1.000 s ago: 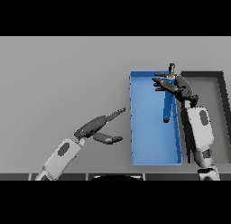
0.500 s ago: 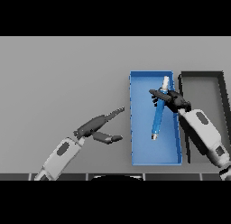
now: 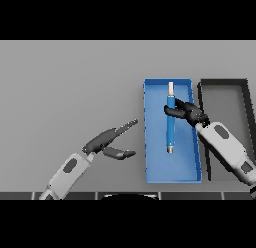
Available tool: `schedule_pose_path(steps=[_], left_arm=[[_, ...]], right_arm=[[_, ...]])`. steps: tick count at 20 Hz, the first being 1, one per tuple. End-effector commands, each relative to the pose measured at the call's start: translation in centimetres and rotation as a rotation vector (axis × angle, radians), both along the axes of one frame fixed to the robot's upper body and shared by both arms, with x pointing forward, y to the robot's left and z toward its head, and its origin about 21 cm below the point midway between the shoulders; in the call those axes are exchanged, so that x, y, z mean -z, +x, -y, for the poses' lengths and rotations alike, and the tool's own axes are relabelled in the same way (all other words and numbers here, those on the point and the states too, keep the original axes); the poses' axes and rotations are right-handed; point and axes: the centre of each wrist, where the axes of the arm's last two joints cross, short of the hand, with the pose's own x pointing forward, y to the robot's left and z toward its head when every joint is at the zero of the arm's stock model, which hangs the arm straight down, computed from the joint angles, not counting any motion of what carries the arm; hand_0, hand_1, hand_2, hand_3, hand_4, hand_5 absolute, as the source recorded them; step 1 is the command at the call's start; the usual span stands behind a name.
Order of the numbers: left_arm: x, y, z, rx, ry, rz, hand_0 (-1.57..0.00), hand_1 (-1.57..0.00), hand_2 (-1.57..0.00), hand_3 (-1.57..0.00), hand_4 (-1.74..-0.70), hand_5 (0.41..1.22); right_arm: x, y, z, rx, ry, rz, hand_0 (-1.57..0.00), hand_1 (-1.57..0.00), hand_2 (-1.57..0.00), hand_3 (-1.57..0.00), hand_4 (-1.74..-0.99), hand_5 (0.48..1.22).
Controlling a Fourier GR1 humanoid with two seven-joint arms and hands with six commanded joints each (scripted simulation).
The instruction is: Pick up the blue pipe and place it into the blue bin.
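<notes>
We see the blue pipe [image 3: 171, 123] lying lengthwise inside the blue bin [image 3: 155, 167], pale tip toward 12 o'clock, metal end toward 6 o'clock. The right hand [image 3: 186, 112] reaches in from 4 o'clock, its fingers curled round the pipe's upper part. We cannot tell whether the pipe rests on the bin floor or hangs just above it.

We judge the step in hand to be the release. To do it well we lower until the pipe lies flat, open the fingers evenly so it does not roll, then lift straight up, clear of the bin's 3 o'clock wall.

A black tray [image 3: 222, 83] sits just beside the bin at 3 o'clock. The left hand [image 3: 111, 142] hovers idle at 9 o'clock of the bin, fingers straight.
</notes>
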Motion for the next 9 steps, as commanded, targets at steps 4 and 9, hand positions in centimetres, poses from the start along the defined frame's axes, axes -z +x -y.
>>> schedule_pose_path(steps=[4,9], left_arm=[[-0.42,-0.11,-0.01,0.013,-0.005,0.011,0.00,0.00,0.00,0.00,-0.83,0.470],[-0.20,-0.20,-0.45,0.004,-0.002,0.013,0.00,0.00,0.00,0.00,-0.83,0.474]], right_arm=[[-0.13,0.31,0.41,0.000,0.006,0.020,-0.03,-0.02,-0.02,-0.01,-1.176,0.783],[-0.15,0.20,-0.03,-0.032,-0.008,0.018,-0.02,-0.01,-0.01,-0.01,-1.186,0.769]])
